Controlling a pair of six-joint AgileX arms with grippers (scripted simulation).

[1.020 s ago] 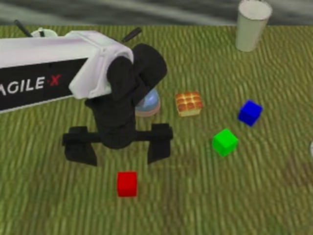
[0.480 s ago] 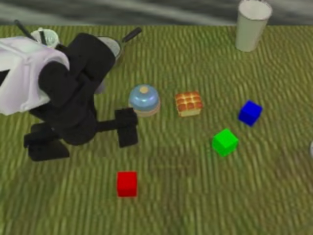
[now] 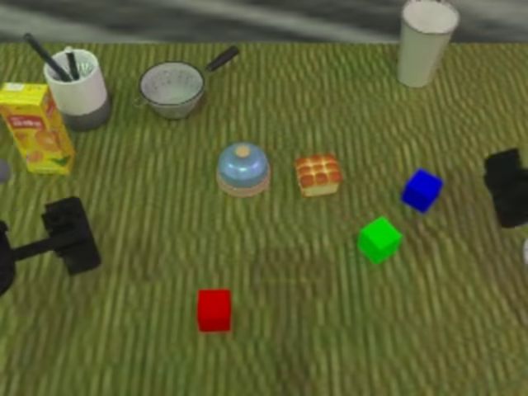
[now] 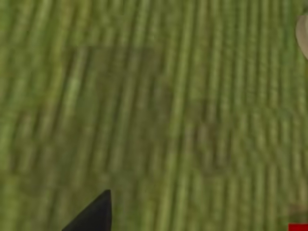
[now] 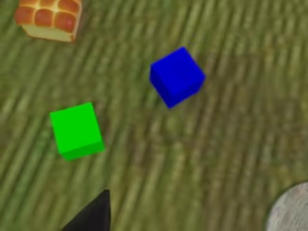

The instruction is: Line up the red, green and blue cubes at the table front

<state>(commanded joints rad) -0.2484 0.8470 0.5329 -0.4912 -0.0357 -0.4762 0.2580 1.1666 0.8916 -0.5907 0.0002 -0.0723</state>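
The red cube (image 3: 214,310) lies alone near the front of the table (image 3: 272,363), left of centre; its corner also shows in the left wrist view (image 4: 298,227). Right of centre sits the green cube (image 3: 379,239) (image 5: 76,130), with the blue cube (image 3: 421,190) (image 5: 176,76) just behind and to its right. My left gripper (image 3: 16,250) is at the left edge, open and holding nothing, one black finger (image 3: 73,235) (image 4: 96,216) in view. My right gripper (image 3: 520,194) reaches in at the right edge beside the blue cube, open, one fingertip (image 5: 94,214) showing.
At the back left stand a yellow juice carton (image 3: 35,128), a mug with utensils (image 3: 78,89) and a small saucepan (image 3: 172,87). A blue bell (image 3: 243,169) and a bun (image 3: 318,174) (image 5: 48,17) sit mid-table. A white cup (image 3: 426,41) stands back right.
My left arm has drawn back from above the red cube to the left edge, uncovering the carton, mug and pan. My right gripper has come in at the right edge. The cubes have not moved.
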